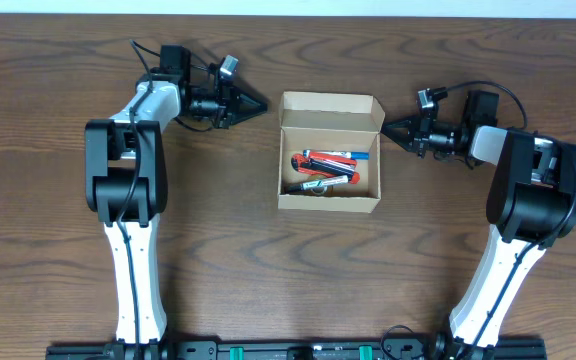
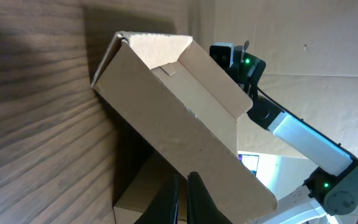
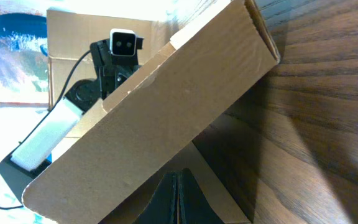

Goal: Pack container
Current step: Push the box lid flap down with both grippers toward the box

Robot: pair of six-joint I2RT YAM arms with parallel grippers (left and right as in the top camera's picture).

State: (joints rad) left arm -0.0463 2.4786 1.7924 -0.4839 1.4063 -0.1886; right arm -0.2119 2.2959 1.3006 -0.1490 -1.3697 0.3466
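Observation:
The container (image 1: 328,201), a tan cardboard box, stands open in the middle of the table with its flap lid (image 1: 330,113) raised at the far side. Several red, orange and black pens and cutters (image 1: 326,170) lie inside. My left gripper (image 1: 261,103) is shut and empty, just left of the box's far corner. My right gripper (image 1: 388,128) is shut and empty, just right of the box. In the left wrist view the box (image 2: 185,124) fills the frame beyond the shut fingers (image 2: 185,186). In the right wrist view the box wall (image 3: 160,118) looms past the shut fingers (image 3: 178,186).
Dark wood table (image 1: 58,200) lies all round the box. Both arm bases stand at the near edge, left (image 1: 128,260) and right (image 1: 513,260). The other arm shows past the box in each wrist view.

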